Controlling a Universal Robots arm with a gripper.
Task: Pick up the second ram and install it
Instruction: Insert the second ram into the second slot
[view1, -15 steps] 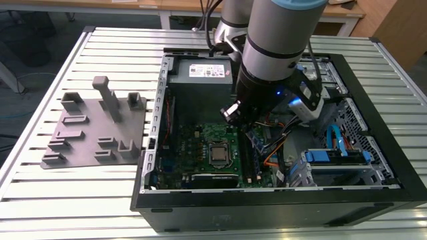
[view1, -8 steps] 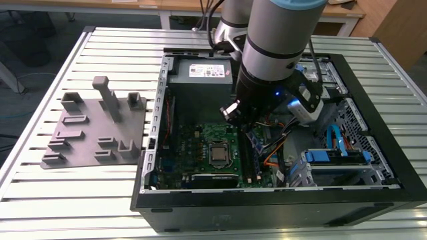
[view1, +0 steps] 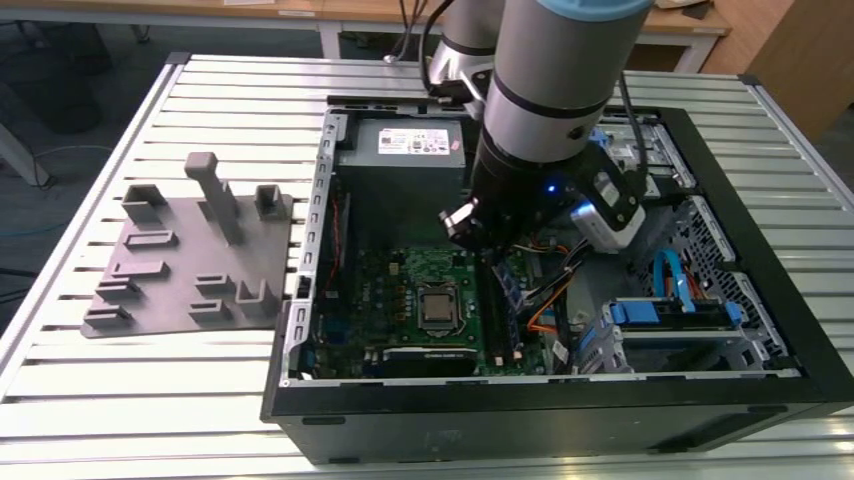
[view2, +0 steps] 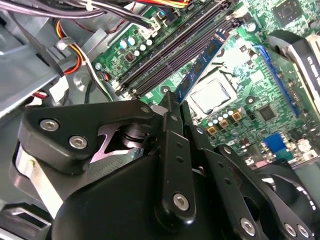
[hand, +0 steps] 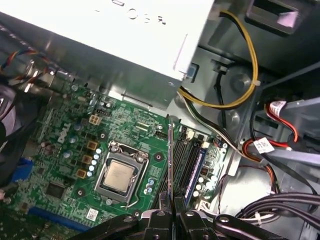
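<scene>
Found the gripper (hand: 173, 206) down inside the open computer case (view1: 534, 415), just right of centre in the exterior view, at the end of the one arm (view1: 547, 110). Saw its jaws pressed together on the second ram (hand: 170, 160), pinching the strip and holding it edge-on in the first wrist view, with blue face and black chips showing in the second wrist view. Placed the ram over the motherboard (hand: 65, 165), between the processor socket (hand: 119, 176) and the bank of memory slots (hand: 184, 157), just beside the slot nearest the socket. Judged the pick-up done, going by the firm pinch and by the ram sitting well apart from the grey tray (view1: 187, 260) at the exterior view's left. Judged the install as the part left: could not tell from either wrist view between a lower edge entered in a slot and one hanging just above it. Noted a blue strip (hand: 196, 172) along the far side of the slots, perhaps a module seated there, perhaps only a coloured slot; could not tell which. Counted one arm, one gripper, one ram in the grip, one motherboard, one processor socket, one case, one grey tray and one slatted table (view1: 134, 400) under everything. Counted several parallel slots without reaching a sure number.
</scene>
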